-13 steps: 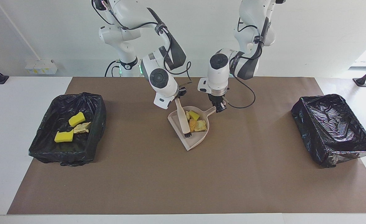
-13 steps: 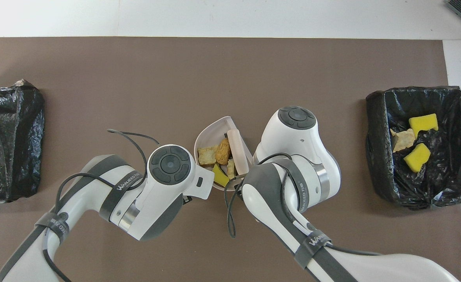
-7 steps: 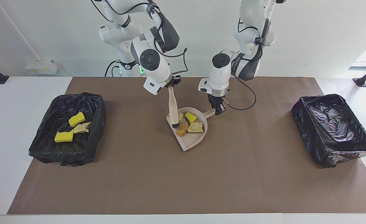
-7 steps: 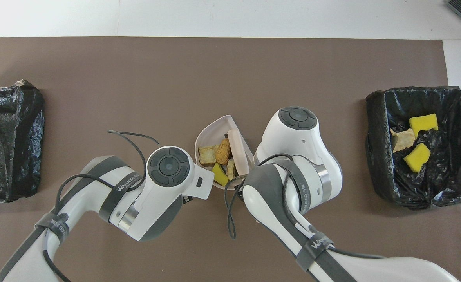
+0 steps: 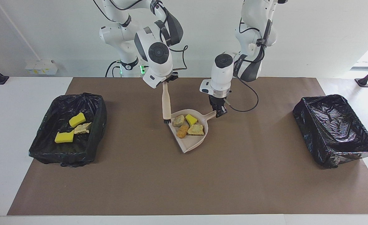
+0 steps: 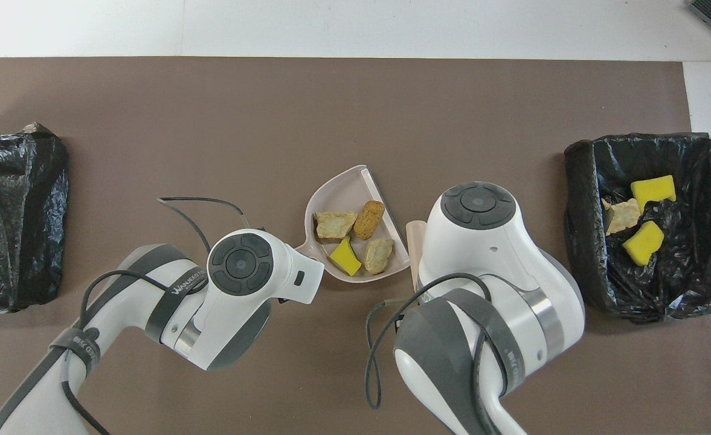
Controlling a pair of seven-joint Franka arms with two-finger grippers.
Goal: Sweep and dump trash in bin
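A beige dustpan (image 5: 187, 143) sits at the middle of the brown mat, and my left gripper (image 5: 219, 112) is shut on its handle. In it lie several pieces of trash: a yellow sponge chunk (image 5: 191, 119), a tan lump (image 5: 179, 120), an orange lump (image 5: 183, 131) and a flat tan piece (image 5: 195, 129). My right gripper (image 5: 168, 80) is shut on the top of a beige brush (image 5: 166, 101). The brush hangs upright, its dark bristles at the pan's edge toward the right arm's end. From overhead the dustpan (image 6: 337, 193) shows, but both grippers are hidden under their wrists.
A black-lined bin (image 5: 100, 115) at the right arm's end holds two yellow sponge chunks and a tan piece (image 5: 83, 128). A second black-lined bin (image 5: 334, 131) stands at the left arm's end with nothing showing inside. The brown mat (image 5: 184, 187) covers the table.
My right gripper has risen and pulled the brush out of the dustpan to its edge. The trash pieces it covered now show. The dustpan has shifted slightly with the left gripper.
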